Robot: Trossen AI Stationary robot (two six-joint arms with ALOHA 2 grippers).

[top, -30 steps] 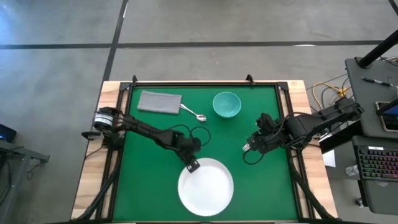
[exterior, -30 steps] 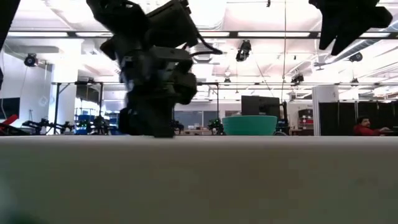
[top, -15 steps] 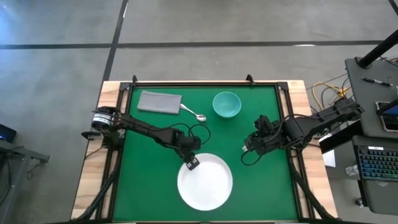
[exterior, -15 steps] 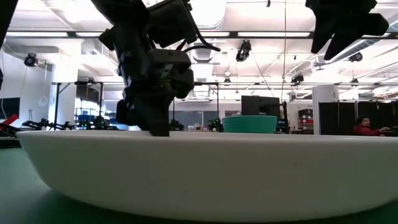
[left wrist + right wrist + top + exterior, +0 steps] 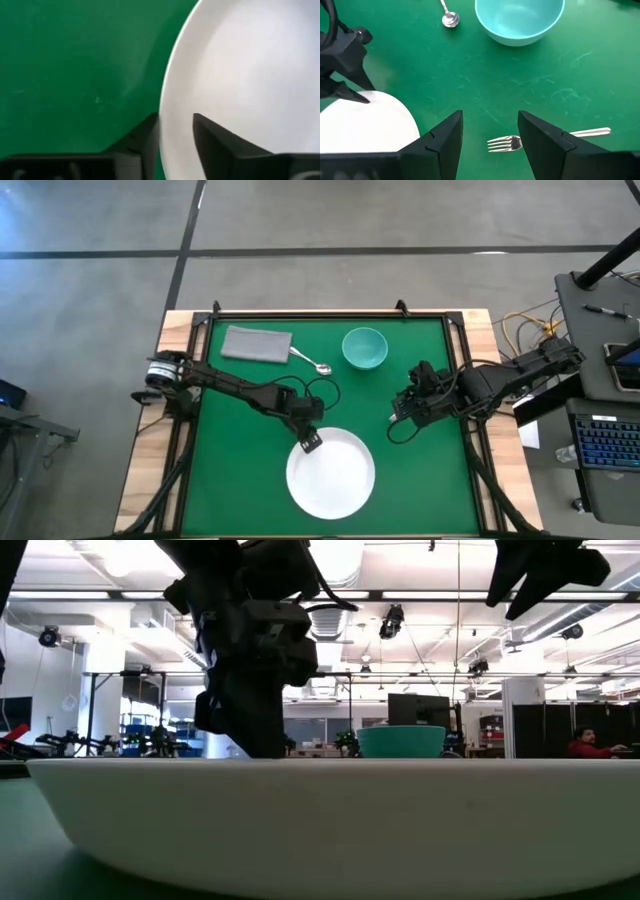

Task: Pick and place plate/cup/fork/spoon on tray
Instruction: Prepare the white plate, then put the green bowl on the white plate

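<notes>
Straddling the plate's rim, the left gripper [image 5: 176, 137] is seen in its wrist view with one dark finger on the green mat outside the edge and the other over the white inner surface; the jaws are opening at that rim. In the high view the same gripper [image 5: 309, 442] is placed at the far left edge of the plate [image 5: 331, 476], which is found in the near middle of the green table [image 5: 240, 500]. In the low view the plate [image 5: 330, 820] is seen resting flat on the mat, its underside curving up from the surface.

The right gripper [image 5: 489, 131] is held with its jaws released and spread apart above the mat, nothing being gripped between them. The fork [image 5: 545, 138] is seen lying flat just beyond its fingertips, tines toward the plate's side. In the high view this gripper [image 5: 402, 412] is located right of centre, level with the far edge of the plate and well apart from it.

The cup [image 5: 365, 348] is stood upright on the mat toward the far side, right of centre. The spoon [image 5: 311, 362] is laid to its left, its handle reaching a grey folded cloth [image 5: 257, 344] near the far left corner.
</notes>
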